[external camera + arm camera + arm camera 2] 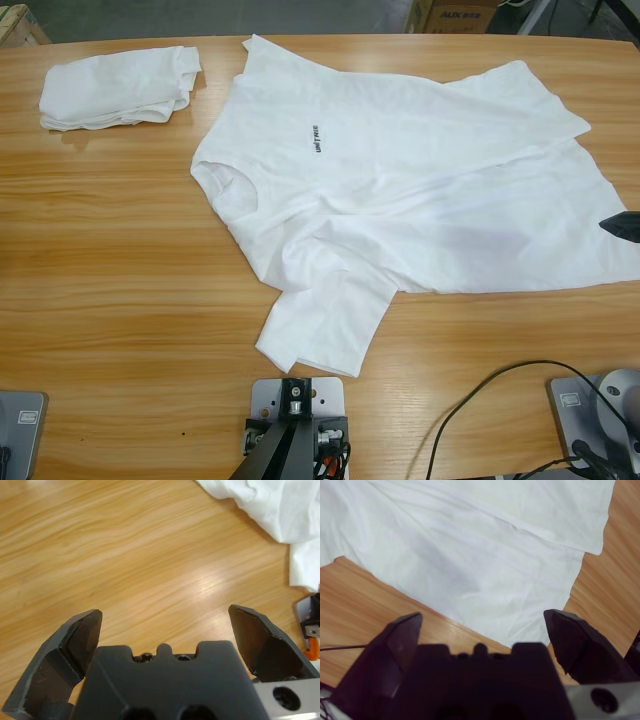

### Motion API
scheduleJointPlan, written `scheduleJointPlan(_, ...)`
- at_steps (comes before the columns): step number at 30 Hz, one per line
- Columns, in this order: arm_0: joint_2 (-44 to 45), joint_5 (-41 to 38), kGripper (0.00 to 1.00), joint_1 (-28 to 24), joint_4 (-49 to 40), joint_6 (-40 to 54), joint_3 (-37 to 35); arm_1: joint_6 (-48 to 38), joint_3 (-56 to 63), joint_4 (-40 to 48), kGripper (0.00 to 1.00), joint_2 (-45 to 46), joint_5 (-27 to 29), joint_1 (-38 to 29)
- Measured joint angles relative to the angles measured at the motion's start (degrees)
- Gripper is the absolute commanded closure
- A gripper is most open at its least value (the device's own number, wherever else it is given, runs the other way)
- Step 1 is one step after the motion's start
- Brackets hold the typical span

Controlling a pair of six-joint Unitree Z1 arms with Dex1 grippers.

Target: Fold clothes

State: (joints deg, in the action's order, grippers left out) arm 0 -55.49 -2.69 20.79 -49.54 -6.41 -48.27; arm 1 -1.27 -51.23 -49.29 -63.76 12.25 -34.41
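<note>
T-shirt (420,200) with black chest lettering lies spread and rumpled across the right half of the worktop (120,280); a folded white bundle (120,88) sits at upper left. Thin, limp cloth will likely sag and slide, so pinch a hem corner. Left pincer (165,625) and right pincer (482,622) both gape, holding nothing.

White T-shirt (420,200) with black chest lettering (315,139), white folded bundle (120,88), streaky light-brown wooden table (120,300).
</note>
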Motion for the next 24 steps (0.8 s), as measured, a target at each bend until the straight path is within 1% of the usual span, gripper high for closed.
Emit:
scheduleJointPlan(17, 0.01, 0.0, 0.0, 0.0, 0.0, 0.0, 0.0, 0.0, 0.0, 0.0, 0.0, 0.01, 0.0, 0.0)
scheduleJointPlan(24, 1.41, 0.0, 0.0, 0.0, 0.0, -0.04, 0.0, 0.0, 0.0, 0.0, 0.0, 0.01, 0.0, 0.0)
